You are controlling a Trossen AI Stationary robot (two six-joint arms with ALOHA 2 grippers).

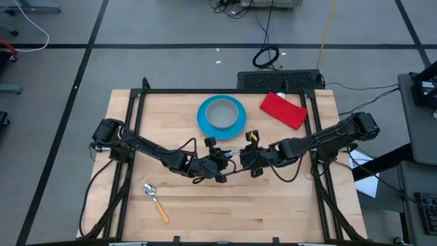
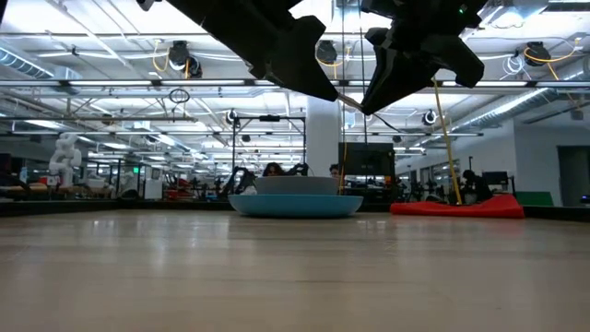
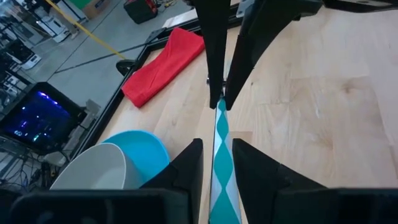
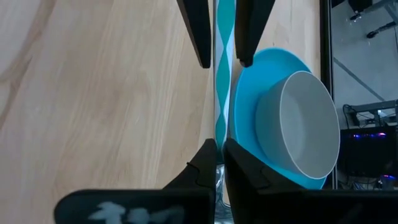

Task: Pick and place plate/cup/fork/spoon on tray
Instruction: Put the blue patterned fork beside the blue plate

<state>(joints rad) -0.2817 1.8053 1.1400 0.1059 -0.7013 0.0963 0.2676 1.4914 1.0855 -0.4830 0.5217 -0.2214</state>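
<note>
The fork (image 4: 222, 74) shows as a slim stick with a teal-and-white diamond pattern; its head is hidden. It hangs level above the table's middle, between my two grippers, which face each other. My right gripper (image 4: 219, 152) is shut on one end. My left gripper (image 3: 217, 155) is open, its fingers on either side of the other end. The pale grey cup (image 1: 221, 113) stands in the blue plate (image 1: 205, 121) at the far middle. The orange-handled spoon (image 1: 156, 202) lies flat at the near left. My right gripper pinches the fork's end (image 4: 219, 134) between its two fingers, which come down at a slant from the table's right. The fork is level and lifted clear of the table. Whether my left gripper's fingers touch it I cannot tell.
A red folded cloth (image 1: 283, 109) lies at the far right, beside the plate. A black frame (image 1: 133, 130) runs along the table's left, far and right sides. Bare wood (image 1: 273, 212) shows at the near right.
</note>
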